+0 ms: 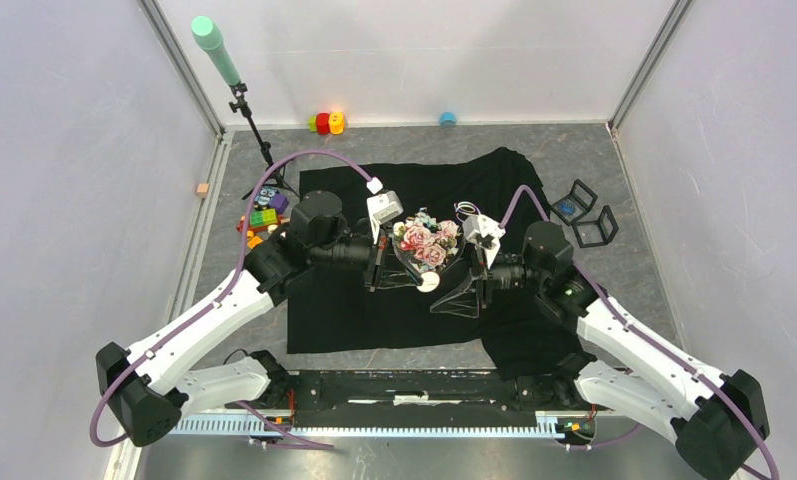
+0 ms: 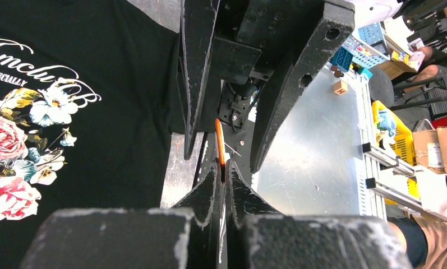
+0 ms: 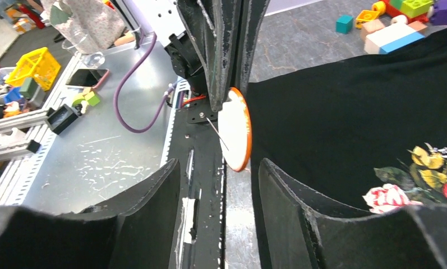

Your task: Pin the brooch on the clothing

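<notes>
The clothing (image 1: 394, 300), a black T-shirt with a rose print (image 1: 426, 243), lies flat on the table. The brooch (image 3: 236, 129) is a round disc with an orange rim and a white back, from which a thin pin sticks out. My left gripper (image 2: 224, 171) is shut on the brooch's edge (image 2: 219, 143) and holds it with its white back up above the shirt's near part (image 1: 429, 281). My right gripper (image 3: 218, 168) is open, its fingers standing either side of the brooch without touching it. In the top view the two grippers (image 1: 411, 278) (image 1: 452, 288) face each other.
Toy blocks (image 1: 264, 215) lie at the shirt's left edge. Two black frames (image 1: 584, 215) stand at the right. A stand with a green tip (image 1: 214, 40) rises at the back left. Small toys (image 1: 326, 122) sit by the back wall. The metal rail (image 1: 404, 400) runs along the near edge.
</notes>
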Controlling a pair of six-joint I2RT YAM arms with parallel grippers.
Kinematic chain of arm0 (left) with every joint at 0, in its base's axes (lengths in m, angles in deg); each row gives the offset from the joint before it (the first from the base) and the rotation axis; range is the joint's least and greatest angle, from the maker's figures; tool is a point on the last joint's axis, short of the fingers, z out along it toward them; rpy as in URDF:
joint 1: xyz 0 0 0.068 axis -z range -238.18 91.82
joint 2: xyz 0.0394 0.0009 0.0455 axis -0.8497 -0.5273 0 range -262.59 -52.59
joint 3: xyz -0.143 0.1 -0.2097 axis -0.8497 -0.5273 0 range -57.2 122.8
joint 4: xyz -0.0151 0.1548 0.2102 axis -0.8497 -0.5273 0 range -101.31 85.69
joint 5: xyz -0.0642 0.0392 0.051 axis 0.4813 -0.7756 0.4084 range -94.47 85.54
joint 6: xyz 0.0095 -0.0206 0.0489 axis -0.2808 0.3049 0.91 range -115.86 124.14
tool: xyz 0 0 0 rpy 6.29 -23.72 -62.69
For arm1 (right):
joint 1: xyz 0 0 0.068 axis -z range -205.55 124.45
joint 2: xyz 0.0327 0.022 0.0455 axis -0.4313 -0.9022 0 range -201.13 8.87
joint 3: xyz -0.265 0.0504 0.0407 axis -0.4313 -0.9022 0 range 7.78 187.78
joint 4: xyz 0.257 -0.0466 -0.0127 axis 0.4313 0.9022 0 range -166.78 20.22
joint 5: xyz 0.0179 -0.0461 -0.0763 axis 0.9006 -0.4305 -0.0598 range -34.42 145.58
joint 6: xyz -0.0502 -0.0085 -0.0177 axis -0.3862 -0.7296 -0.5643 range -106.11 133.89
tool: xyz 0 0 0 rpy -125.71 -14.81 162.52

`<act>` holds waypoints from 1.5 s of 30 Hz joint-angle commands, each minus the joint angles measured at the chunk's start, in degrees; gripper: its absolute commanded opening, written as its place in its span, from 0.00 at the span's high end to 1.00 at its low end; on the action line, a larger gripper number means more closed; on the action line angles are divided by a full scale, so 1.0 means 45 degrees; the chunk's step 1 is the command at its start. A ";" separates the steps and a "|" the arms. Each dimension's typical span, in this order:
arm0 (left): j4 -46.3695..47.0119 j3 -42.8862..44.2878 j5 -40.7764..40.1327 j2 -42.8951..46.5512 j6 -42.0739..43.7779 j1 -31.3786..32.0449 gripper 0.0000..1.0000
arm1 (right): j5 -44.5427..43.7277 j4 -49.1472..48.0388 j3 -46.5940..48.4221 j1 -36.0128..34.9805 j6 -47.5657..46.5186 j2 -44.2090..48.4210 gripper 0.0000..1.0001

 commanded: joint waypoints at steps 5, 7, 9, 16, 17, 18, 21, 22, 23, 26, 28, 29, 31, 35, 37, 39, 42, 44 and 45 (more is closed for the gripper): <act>0.0233 0.0148 0.0586 -0.0019 0.0162 0.0072 0.98 | 0.0894 0.0528 0.1050 0.1074 -0.0433 0.0440 0.43; 0.0161 0.0182 0.0626 -0.0101 0.0160 0.0073 0.98 | 0.1182 0.0251 0.1199 0.1144 -0.0193 0.0395 0.44; 0.0135 0.0204 0.0729 -0.0129 0.0179 0.0073 0.98 | 0.1282 0.0050 0.1332 0.1178 -0.0063 0.0406 0.45; 0.0147 0.0206 0.1243 -0.0179 0.0238 0.0092 0.98 | 0.1616 -0.1964 0.0936 0.1229 0.1513 0.0319 0.57; 0.0168 0.0206 0.1334 -0.0209 0.0219 0.0092 0.98 | 0.1654 -0.2195 0.0867 0.1226 0.1683 0.0245 0.61; 0.0190 0.0206 0.1403 -0.0213 0.0218 0.0097 0.98 | 0.1675 -0.2395 0.0805 0.1226 0.1823 0.0207 0.64; 0.0189 0.0187 0.1421 -0.0221 0.0218 0.0110 0.98 | 0.1705 -0.3155 0.0564 0.1230 0.2399 0.0067 0.69; 0.0189 0.0187 0.1421 -0.0217 0.0218 0.0112 0.98 | 0.1753 -0.3304 0.0524 0.1230 0.2539 0.0007 0.70; 0.0189 0.0187 0.1427 -0.0222 0.0218 0.0112 0.98 | 0.1782 -0.3311 0.0525 0.1229 0.2560 -0.0041 0.71; 0.0188 0.0187 0.1445 -0.0235 0.0218 0.0112 0.98 | 0.1881 -0.3273 0.0483 0.1224 0.2575 -0.0161 0.73; 0.0188 0.0187 0.1465 -0.0228 0.0218 0.0111 0.98 | 0.1918 -0.3220 0.0440 0.1229 0.2577 -0.0267 0.74; 0.0208 0.0187 0.1461 -0.0243 0.0218 0.0131 0.98 | 0.1918 -0.3177 0.0424 0.1224 0.2586 -0.0312 0.74; 0.0209 0.0187 0.1479 -0.0264 0.0194 0.0133 0.98 | 0.1908 -0.3155 0.0383 0.1229 0.2620 -0.0393 0.75; 0.0226 0.0187 0.1499 -0.0274 0.0199 0.0161 0.98 | 0.1881 -0.3136 0.0341 0.1229 0.2635 -0.0533 0.78; 0.0229 0.0186 0.1509 -0.0303 0.0199 0.0171 0.98 | 0.1881 -0.3154 0.0342 0.1229 0.2648 -0.0567 0.82; 0.0228 0.0187 0.1490 -0.0312 0.0199 0.0189 0.98 | 0.1895 -0.3174 0.0344 0.1229 0.2663 -0.0587 0.84; 0.0256 0.0168 0.1482 -0.0304 0.0171 0.0188 0.98 | 0.1899 -0.3179 0.0313 0.1229 0.2684 -0.0586 0.92; 0.0353 0.0148 0.1490 -0.0312 0.0100 0.0188 0.97 | 0.1810 -0.3177 0.0293 0.1229 0.2684 -0.0563 1.00; 0.0362 0.0166 0.1427 -0.0316 0.0077 0.0190 0.88 | 0.1703 -0.3157 0.0292 0.1225 0.2684 -0.0533 1.00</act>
